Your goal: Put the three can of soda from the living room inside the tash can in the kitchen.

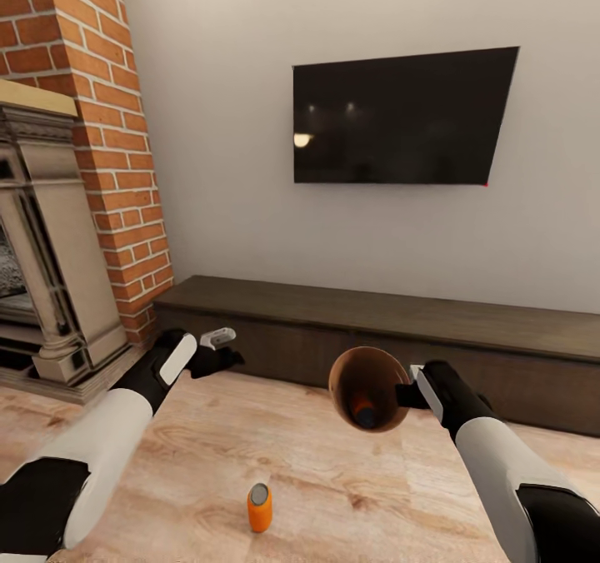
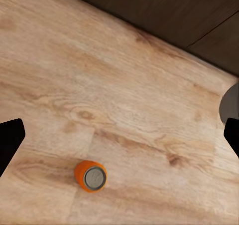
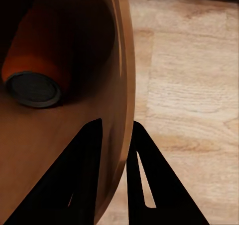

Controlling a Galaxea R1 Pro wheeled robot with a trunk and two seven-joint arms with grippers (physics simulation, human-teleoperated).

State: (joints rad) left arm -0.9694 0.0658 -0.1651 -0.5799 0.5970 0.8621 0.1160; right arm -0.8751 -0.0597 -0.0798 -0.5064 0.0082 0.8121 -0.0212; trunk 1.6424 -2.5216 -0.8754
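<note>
The bucket [image 1: 367, 388] hangs in the air off the right pincer [image 1: 414, 395], whose two fingers pinch its rim, one inside and one outside the wall. It is tipped over so its mouth faces back toward the robot, and an orange can [image 3: 37, 65] lies inside it on the lower wall. That tilt is the worry: if the wrist rolls any further, I judge the can could slide out over the lip and drop to the floor. A grip on a thin rim alone also looks easy to lose on a jolt.

A second orange can [image 1: 259, 506] stands upright on the floor [image 1: 208, 455], near the robot and well apart from both arms. The left pincer [image 1: 223, 348] hovers above it, spread wide and empty. Reaching down carelessly could knock that can over and send it rolling.

The floor is pale wood planks. Beyond it runs a long dark low cabinet [image 1: 375, 321] under a wall-mounted black TV [image 1: 400, 117], with a brick fireplace [image 1: 75, 171] at the left.
</note>
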